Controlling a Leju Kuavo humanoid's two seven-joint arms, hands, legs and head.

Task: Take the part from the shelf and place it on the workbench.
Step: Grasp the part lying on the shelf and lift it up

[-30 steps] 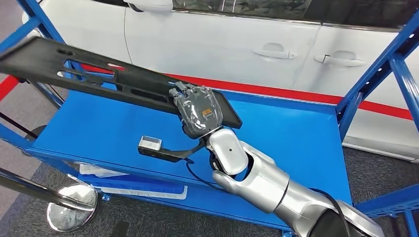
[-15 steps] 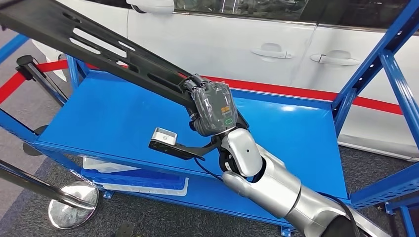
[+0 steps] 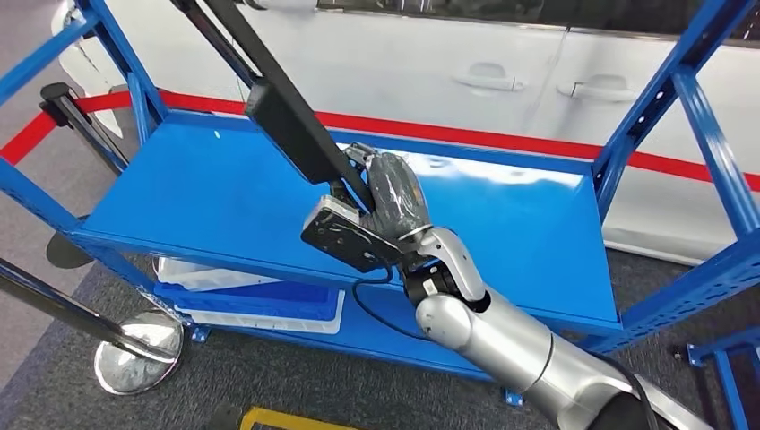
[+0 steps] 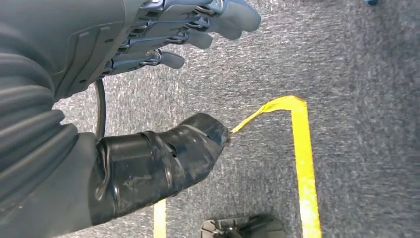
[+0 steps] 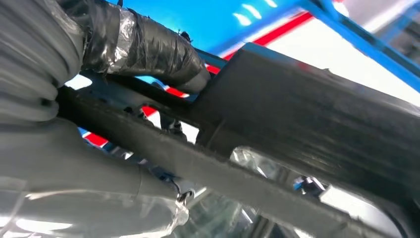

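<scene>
Setting: a blue metal shelf (image 3: 224, 193) fills the middle of the head view, with a white car (image 3: 502, 81) behind it and grey carpet (image 3: 296, 385) below.

Part: a long black panel (image 3: 282, 116) runs from the top left of the head view down to the centre. It is tilted steeply and clear of the shelf deck, which looks bare underneath it. The right wrist view shows the same panel (image 5: 307, 124) close up, with cut-out openings in it.

Right hand: the right hand (image 3: 390, 197) sits at the centre of the head view, fingers clenched round the lower end of the panel. Holding it by one end probably explains the steep slant, since the long free end swings up past the frame's top edge.

Left hand: the left hand (image 4: 148, 34) hangs over the carpet near a yellow floor line (image 4: 304, 163). Its fingers are spread a little with nothing between them, so it seems to be idle, kept out of the way.

Task stage: the part appears lifted off the shelf, with the carry to the surface yet to come; no workbench is visible here.

Risk: the upper end passes close to the shelf's blue upright (image 3: 116, 54) at the top left, so a turn could knock it.

Nearby: a chrome post base (image 3: 134, 354) stands at the lower left.
</scene>
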